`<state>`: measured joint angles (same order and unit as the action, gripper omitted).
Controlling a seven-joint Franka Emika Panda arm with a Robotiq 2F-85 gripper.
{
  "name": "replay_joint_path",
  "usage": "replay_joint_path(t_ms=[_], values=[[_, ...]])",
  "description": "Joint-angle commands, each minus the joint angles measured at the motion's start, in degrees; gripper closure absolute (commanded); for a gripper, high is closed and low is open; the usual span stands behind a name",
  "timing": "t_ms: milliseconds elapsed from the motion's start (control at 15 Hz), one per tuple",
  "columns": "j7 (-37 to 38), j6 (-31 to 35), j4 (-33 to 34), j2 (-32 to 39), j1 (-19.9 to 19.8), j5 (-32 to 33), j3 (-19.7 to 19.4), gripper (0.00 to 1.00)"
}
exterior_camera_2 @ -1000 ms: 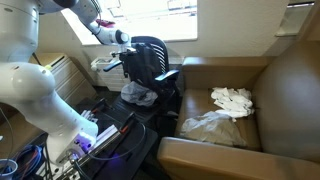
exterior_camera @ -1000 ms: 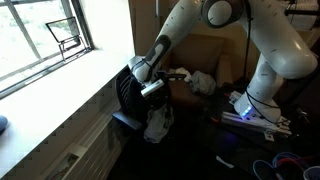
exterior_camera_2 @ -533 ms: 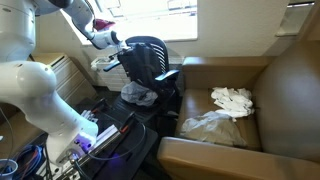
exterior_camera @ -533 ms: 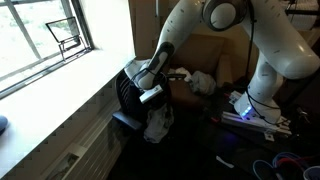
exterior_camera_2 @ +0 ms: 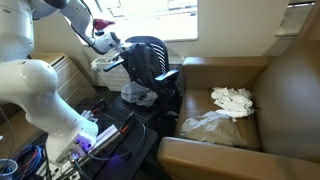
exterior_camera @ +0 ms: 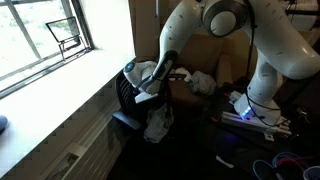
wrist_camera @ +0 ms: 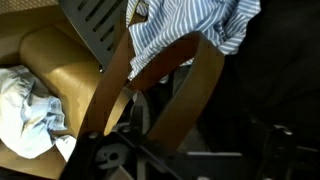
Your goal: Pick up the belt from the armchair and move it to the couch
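Observation:
A tan belt point(wrist_camera: 195, 90) hangs in a loop close to the wrist camera, its two straps running up from my dark jaws point(wrist_camera: 120, 150). My gripper point(exterior_camera: 148, 85) appears open at the belt, raised beside the back of the black armchair point(exterior_camera: 125, 95); it also shows in an exterior view point(exterior_camera_2: 107, 46). The belt is too small to make out in both exterior views. A blue striped shirt point(wrist_camera: 190, 25) lies past the belt. The brown couch point(exterior_camera_2: 270, 90) stands beside the armchair point(exterior_camera_2: 150, 60).
White cloths point(exterior_camera_2: 232, 98) lie on the couch seat, also in the wrist view point(wrist_camera: 25, 105). A crumpled cloth point(exterior_camera_2: 138, 94) sits on the armchair seat. The robot base point(exterior_camera_2: 85, 140) and cables point(exterior_camera: 285, 160) are on a black table. A window sill point(exterior_camera: 50, 90) runs alongside.
My gripper has shifted toward the top of the armchair's back over the last second. The cloths and couch have not moved.

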<state>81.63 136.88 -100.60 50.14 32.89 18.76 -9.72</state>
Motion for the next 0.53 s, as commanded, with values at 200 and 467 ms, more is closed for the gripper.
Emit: replay_joint_path(t_ms=[200,467], values=[[1.36,0.66,0.39,1.61,-2.05,-0.15,1.34,0.0],[1.14,3.78,0.74,3.27,-4.61,-2.06,3.28,0.4]])
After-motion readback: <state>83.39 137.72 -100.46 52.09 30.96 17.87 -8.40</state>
